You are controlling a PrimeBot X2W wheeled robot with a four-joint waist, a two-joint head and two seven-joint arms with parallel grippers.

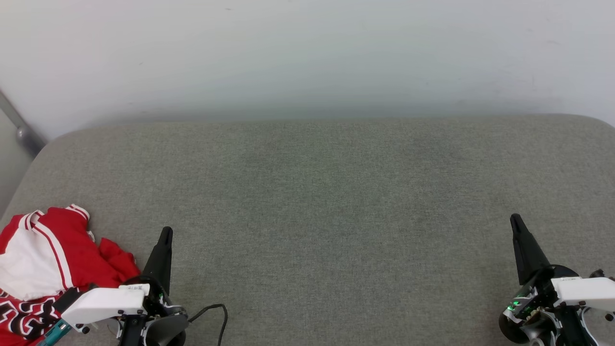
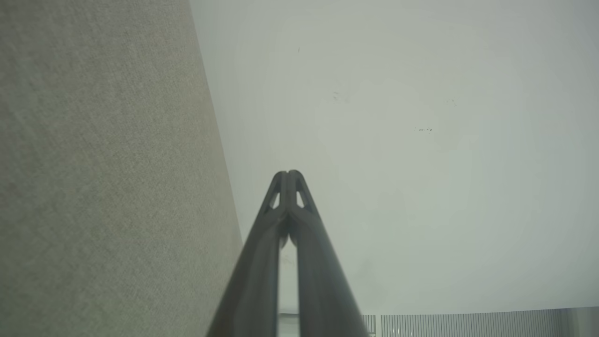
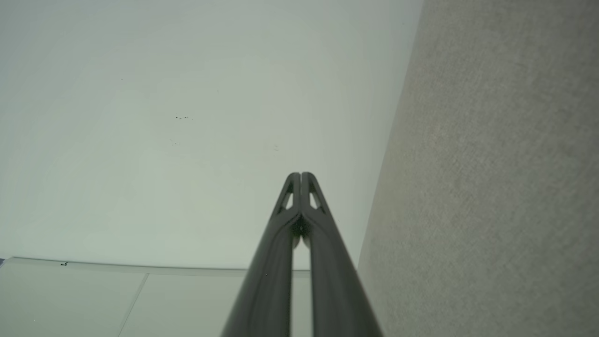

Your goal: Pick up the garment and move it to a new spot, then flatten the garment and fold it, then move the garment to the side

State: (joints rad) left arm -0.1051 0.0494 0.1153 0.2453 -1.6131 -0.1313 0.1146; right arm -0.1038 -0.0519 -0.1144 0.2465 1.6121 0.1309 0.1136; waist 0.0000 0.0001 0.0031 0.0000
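The garment (image 1: 53, 259) lies crumpled at the near left corner of the grey padded surface (image 1: 317, 192); it is red with a white sleeve, striped trim and black white-outlined lettering at the bottom left. My left gripper (image 1: 166, 233) stands just to its right, shut and empty, fingers pointing toward the far wall; its forearm crosses the garment's lower edge. In the left wrist view the left gripper (image 2: 288, 174) has its tips pressed together. My right gripper (image 1: 515, 220) is shut and empty at the near right, well away from the garment. In the right wrist view the right gripper (image 3: 300, 175) is closed too.
A pale wall (image 1: 307, 53) runs behind the surface's far edge. A grey metal bar (image 1: 21, 129) slants at the far left corner. A black cable (image 1: 216, 312) loops from the left arm over the surface.
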